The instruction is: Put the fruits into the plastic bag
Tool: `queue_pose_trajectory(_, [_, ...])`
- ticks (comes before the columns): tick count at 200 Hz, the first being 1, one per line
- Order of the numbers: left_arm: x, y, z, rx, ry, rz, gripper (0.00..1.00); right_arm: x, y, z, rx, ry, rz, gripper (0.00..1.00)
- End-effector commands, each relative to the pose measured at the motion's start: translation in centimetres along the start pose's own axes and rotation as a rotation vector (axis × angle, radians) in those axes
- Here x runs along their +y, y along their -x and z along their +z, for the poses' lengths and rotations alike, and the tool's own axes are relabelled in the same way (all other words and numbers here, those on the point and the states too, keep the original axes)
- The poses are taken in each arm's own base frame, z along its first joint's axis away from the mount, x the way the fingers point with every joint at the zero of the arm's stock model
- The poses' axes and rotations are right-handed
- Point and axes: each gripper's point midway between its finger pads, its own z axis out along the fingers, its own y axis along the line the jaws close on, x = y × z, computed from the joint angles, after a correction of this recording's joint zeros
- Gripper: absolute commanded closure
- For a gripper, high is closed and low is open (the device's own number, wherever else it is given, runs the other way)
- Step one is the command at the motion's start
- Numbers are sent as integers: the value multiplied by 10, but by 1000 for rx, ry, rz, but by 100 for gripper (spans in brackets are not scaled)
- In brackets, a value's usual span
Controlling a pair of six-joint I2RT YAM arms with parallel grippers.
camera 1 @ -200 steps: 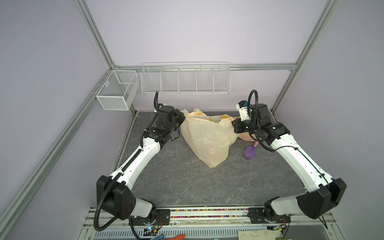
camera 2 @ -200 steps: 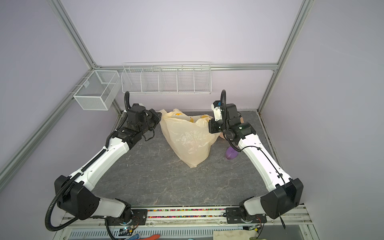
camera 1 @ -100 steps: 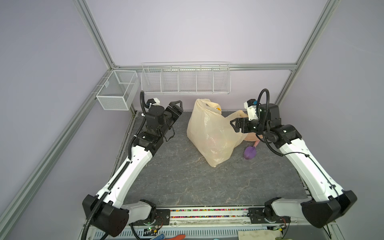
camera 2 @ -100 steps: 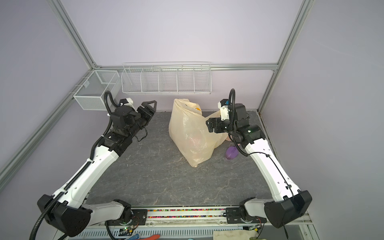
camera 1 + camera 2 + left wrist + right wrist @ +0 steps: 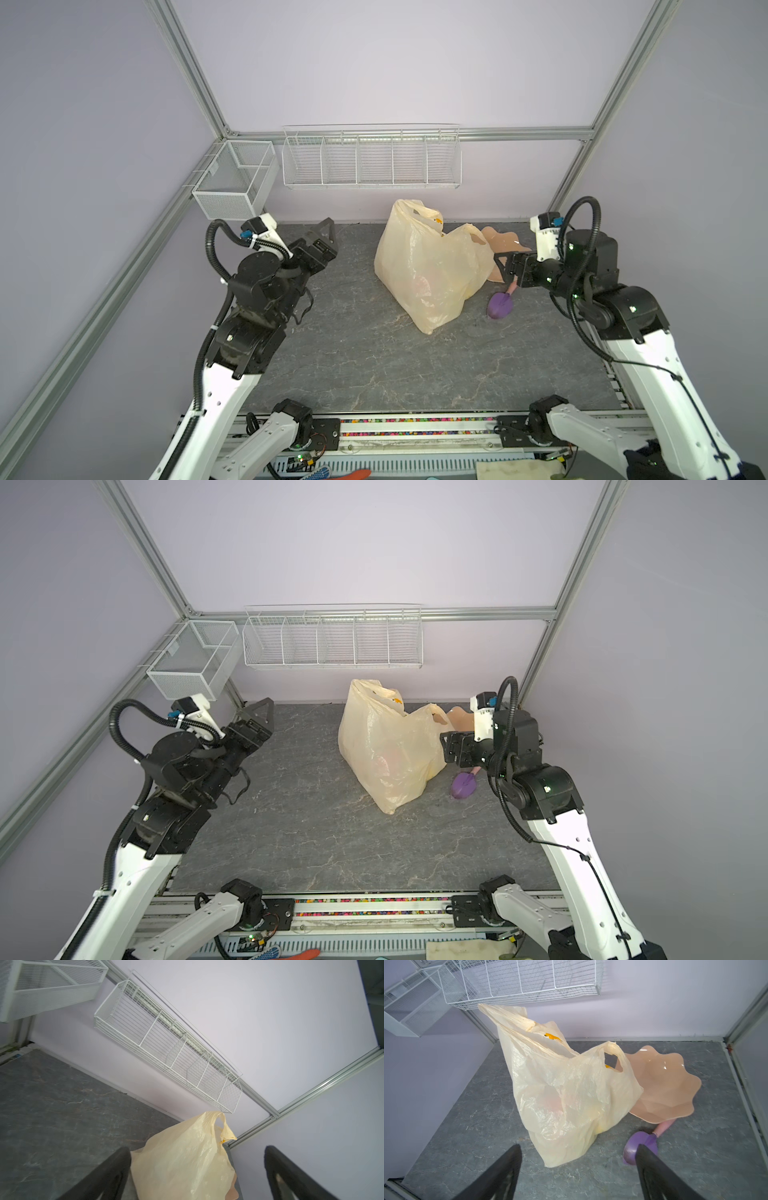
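Two grippers, both spread wide and empty: left gripper (image 5: pixel 326 235) hung well apart from the plastic bag (image 5: pixel 428 270), right gripper (image 5: pixel 500 269) just beside it. The bag stood around the tabletop's (image 5: pixel 353 353) middle. Fruits (image 5: pixel 550 1103) showed faintly through it, probably inside. A pink dish (image 5: pixel 670 1088) touched the bag, with a purple scoop (image 5: pixel 633 1149) nearby.
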Motion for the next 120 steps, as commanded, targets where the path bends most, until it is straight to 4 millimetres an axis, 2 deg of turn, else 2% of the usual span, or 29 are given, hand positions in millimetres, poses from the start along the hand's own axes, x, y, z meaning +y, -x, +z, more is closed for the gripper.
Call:
queue_pose_trajectory(1, [53, -28, -21, 61, 172, 157, 0, -38, -39, -12, 42, -172, -11, 12])
queue_pose_trajectory(20, [89, -53, -38, 100, 250, 228, 0, -55, -72, -13, 42, -224, 30, 12])
queue_pose_trajectory(36, [125, -74, -45, 111, 342, 278, 0, -72, -109, -1, 58, -277, 53, 11])
queue_pose_trajectory(46, [142, -88, -42, 119, 374, 330, 0, -85, -133, 10, 67, -322, 69, 11])
queue_pose_trajectory(66, [174, -104, -31, 99, 469, 448, 0, -104, -158, 33, -2, -374, 72, 11])
queue_pose_trajectory(83, [193, -107, -19, 40, 529, 532, 0, -119, -168, 48, -64, -429, 34, 11])
queue_pose_trajectory(103, [206, -117, 2, 1, 501, 612, 1, -130, -166, 63, -145, -468, -26, 11])
queue_pose_trajectory(120, [230, -119, 12, -39, 537, 607, 0, -135, -161, 77, -188, -484, -72, 11])
